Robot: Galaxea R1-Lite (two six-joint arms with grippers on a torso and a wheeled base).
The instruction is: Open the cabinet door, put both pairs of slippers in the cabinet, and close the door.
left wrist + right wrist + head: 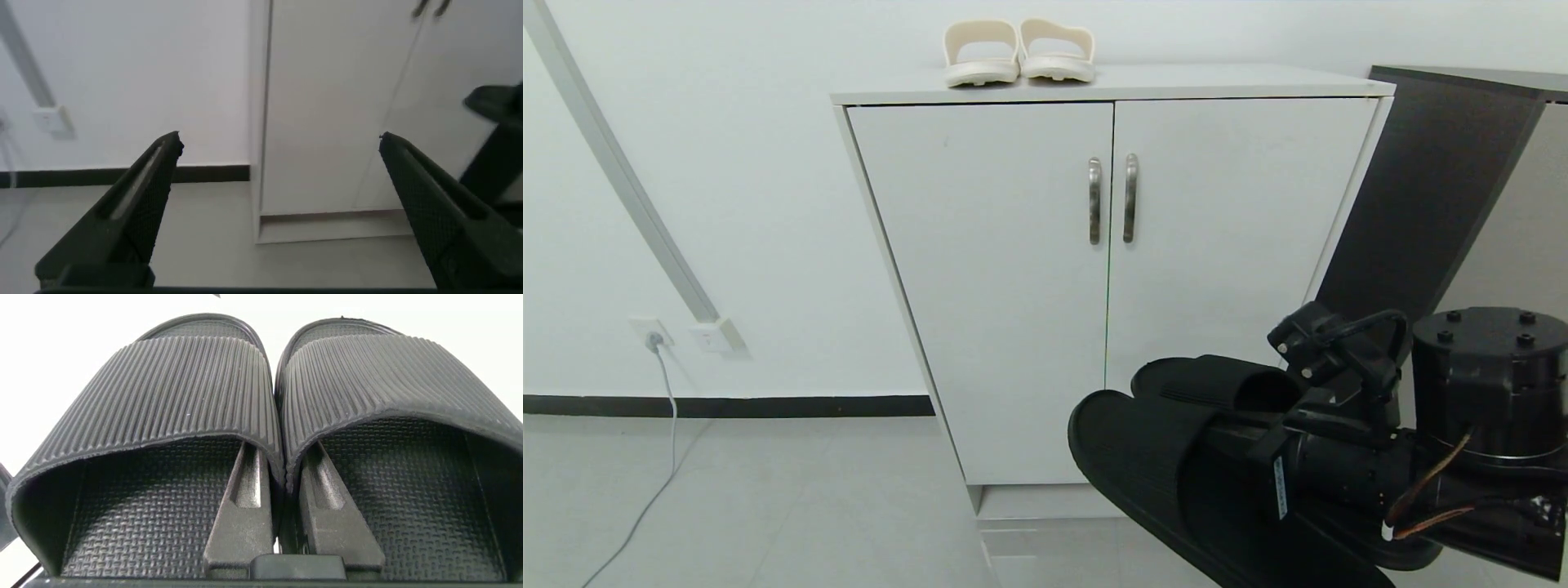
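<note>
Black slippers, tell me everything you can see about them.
The black slippers are a matched pair of slides, rubbery-looking, with wide ribbed straps and fine-textured footbeds. They sit side by side, their adjoining walls pinched by the right gripper, one finger inside each. Held off the floor, low before the shut cabinet.

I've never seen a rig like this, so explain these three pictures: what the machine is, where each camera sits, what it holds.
It is a two-armed robot. The wide picture comes from a camera on its head, facing a white cabinet with both doors shut and cream slippers on top. The other two come from cameras on its wrists. One looks past the left gripper, open and empty. The other looks along the right gripper, whose fingers reach into the black slippers, one finger in each, pinching the pair together.
</note>
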